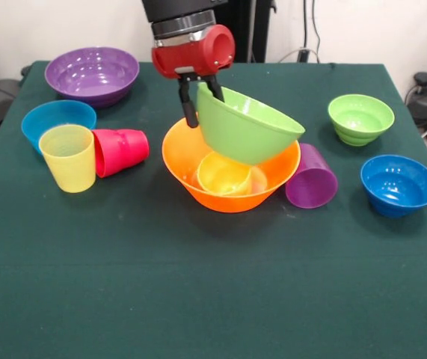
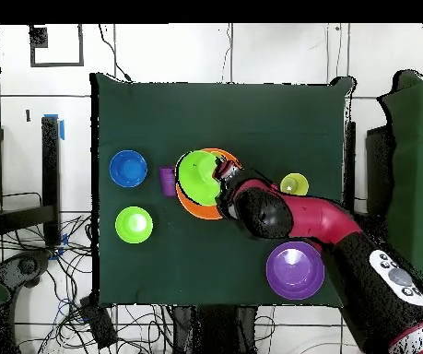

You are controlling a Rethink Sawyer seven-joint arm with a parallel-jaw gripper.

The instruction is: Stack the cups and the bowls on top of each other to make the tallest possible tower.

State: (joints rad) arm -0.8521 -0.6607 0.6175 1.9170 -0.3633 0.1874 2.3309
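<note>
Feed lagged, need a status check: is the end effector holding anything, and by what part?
Yes: the end effector grips the large lime green bowl by its rim, tilted over the large orange bowl.

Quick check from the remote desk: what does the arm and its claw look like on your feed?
The claw has two short black fingers under a glossy red rounded housing, topped by a silver ring and a black cylinder. From overhead the arm runs red, then black with small white round markings near the base.

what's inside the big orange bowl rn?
A yellow-orange cup lies inside the orange bowl. The claw holds the large green bowl tilted above it, hiding the bowl's far interior.
</note>
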